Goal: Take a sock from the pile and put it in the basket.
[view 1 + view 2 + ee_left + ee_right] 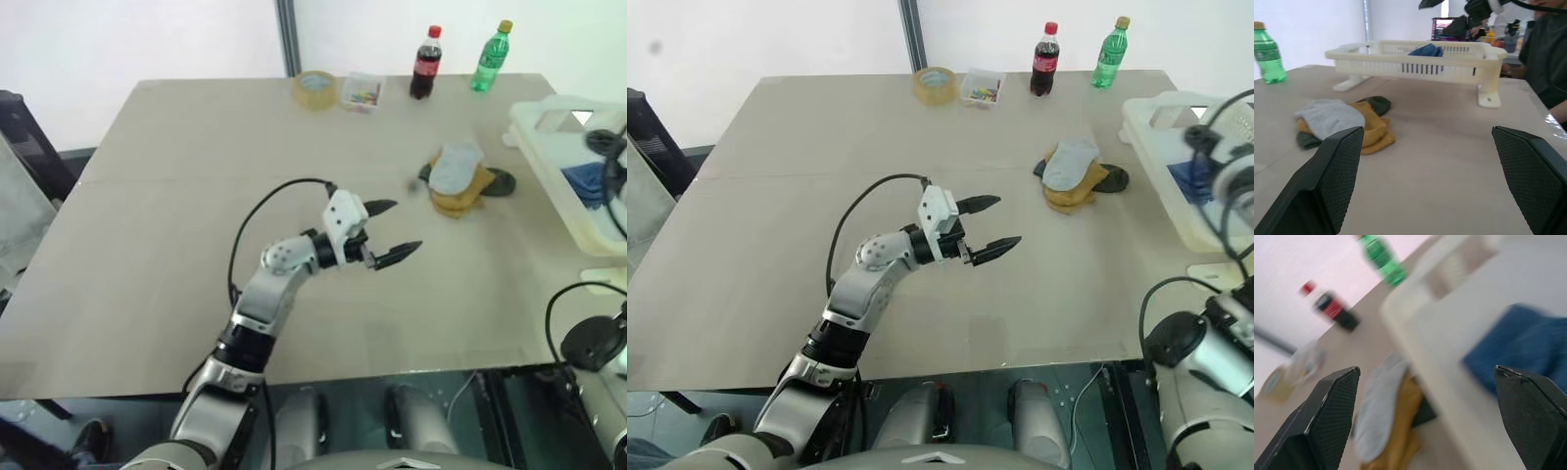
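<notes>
The royal-blue sock (586,183) lies inside the cream-white slotted basket (549,157) at the table's right edge. My right gripper (1425,369) hangs above it, open, with nothing between its fingers. The pile (460,183) sits just left of the basket, a pale grey sock (1330,117) on top of a mustard-yellow one (1374,129), with a black one (501,182) poking out. My left gripper (405,227) hovers over the middle of the table, open and empty, pointing toward the pile and well short of it.
At the table's far edge stand a tape roll (315,88), a small clear box (361,91), a cola bottle (425,64) and a green bottle (491,59). A person in dark clothes (1547,54) is beyond the basket.
</notes>
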Robot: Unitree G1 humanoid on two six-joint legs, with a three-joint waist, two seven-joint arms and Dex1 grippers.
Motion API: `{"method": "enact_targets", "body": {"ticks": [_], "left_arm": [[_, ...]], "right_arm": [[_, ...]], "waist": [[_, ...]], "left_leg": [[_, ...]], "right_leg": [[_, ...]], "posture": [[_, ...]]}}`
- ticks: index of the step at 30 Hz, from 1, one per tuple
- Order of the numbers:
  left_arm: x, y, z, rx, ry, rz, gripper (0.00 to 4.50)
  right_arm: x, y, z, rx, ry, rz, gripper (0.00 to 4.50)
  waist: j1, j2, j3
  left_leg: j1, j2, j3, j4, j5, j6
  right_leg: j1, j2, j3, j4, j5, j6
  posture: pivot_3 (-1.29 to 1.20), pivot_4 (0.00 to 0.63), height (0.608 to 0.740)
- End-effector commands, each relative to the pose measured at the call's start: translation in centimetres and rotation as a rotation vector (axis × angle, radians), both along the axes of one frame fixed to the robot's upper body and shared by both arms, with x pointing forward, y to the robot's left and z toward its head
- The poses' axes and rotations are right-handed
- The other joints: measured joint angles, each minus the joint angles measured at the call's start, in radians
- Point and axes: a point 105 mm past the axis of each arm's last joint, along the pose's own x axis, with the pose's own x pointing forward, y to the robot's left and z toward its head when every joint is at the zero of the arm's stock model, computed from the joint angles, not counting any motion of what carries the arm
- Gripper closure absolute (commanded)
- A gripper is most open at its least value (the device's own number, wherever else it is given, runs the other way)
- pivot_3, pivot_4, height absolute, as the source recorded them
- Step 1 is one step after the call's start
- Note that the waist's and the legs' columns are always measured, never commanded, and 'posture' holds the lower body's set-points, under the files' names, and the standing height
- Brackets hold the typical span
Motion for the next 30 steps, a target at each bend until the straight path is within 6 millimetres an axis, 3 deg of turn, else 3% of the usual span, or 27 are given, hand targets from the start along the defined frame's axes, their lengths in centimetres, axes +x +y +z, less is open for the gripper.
{"method": "enact_targets", "body": {"ticks": [1,3,6,8,10,16,20,25,30], "left_arm": [[0.3,2.8,-0.6,0.039,-0.003,0.133,0.00],[0.3,4.4,-1.5,0.047,0.047,0.198,0.00],[-0.5,6.8,-2.4,0.058,0.071,0.292,0.00],[-0.7,9.2,-3.8,0.247,-0.073,0.417,0.00],[-0.6,10.9,-4.0,0.313,-0.155,0.528,0.00],[-2.7,14.4,-3.8,0.207,-0.025,0.649,0.00],[-6.1,16.6,-3.7,0.110,0.126,0.671,0.00],[-8.9,16.9,-3.5,0.115,0.202,0.638,0.00],[-9.2,17.2,-3.4,0.139,0.198,0.639,0.00]], "right_arm": [[-1.8,6.1,-1.1,-0.069,-0.131,0.285,0.05],[-2.8,8.0,-3.3,-0.131,-0.138,0.355,0.05],[-4.0,8.7,-7.2,-0.344,-0.127,0.419,0.05],[-5.2,8.8,-10.2,-0.453,-0.068,0.530,0.05],[-6.4,8.5,-12.0,-0.500,-0.054,0.611,0.05],[-9.5,7.5,-13.8,-0.598,-0.065,0.811,0.05],[-11.0,6.6,-13.1,-0.591,-0.082,0.879,0.05],[-11.2,5.7,-13.4,-0.596,-0.058,0.862,0.05],[-11.4,5.6,-13.4,-0.599,-0.052,0.857,0.05]], "waist": [[0.003,0.000,0.000],[0.004,0.001,0.000],[0.005,0.001,0.000],[0.003,0.000,0.001],[0.004,0.000,0.001],[0.001,0.000,0.001],[0.000,-0.001,0.001],[0.009,-0.004,0.000],[0.022,-0.004,0.000]], "left_leg": [[0.000,0.000,0.000,0.000,0.000,0.000],[-0.001,0.000,-0.001,0.000,0.000,0.000],[-0.002,0.000,-0.001,0.001,-0.001,0.001],[-0.002,-0.001,0.001,0.002,-0.002,0.003],[0.000,-0.002,0.003,0.002,-0.002,0.003],[0.003,0.001,0.003,0.004,-0.002,0.003],[0.003,0.003,0.003,0.004,-0.002,0.002],[0.003,0.002,0.002,0.005,-0.002,0.002],[0.003,0.002,0.003,0.007,-0.002,0.002]], "right_leg": [[0.000,0.000,0.000,0.000,0.000,0.000],[0.000,0.000,-0.001,0.000,0.000,0.000],[0.000,-0.002,-0.001,-0.002,0.000,0.001],[0.000,-0.004,0.001,-0.001,-0.001,0.002],[0.001,-0.004,0.001,-0.002,-0.001,0.002],[0.002,-0.002,0.001,0.001,-0.003,-0.002],[0.002,-0.003,0.001,0.001,-0.003,-0.002],[0.003,-0.003,0.001,0.001,-0.003,-0.002],[0.003,-0.003,0.001,0.001,-0.003,-0.002]], "posture": [[0.00,0.150,0.740],[0.00,0.150,0.740],[0.00,0.150,0.740],[0.00,0.150,0.740],[0.00,0.150,0.740],[0.00,0.150,0.740],[0.00,0.150,0.740],[0.00,0.150,0.740],[0.00,0.150,0.740]]}}
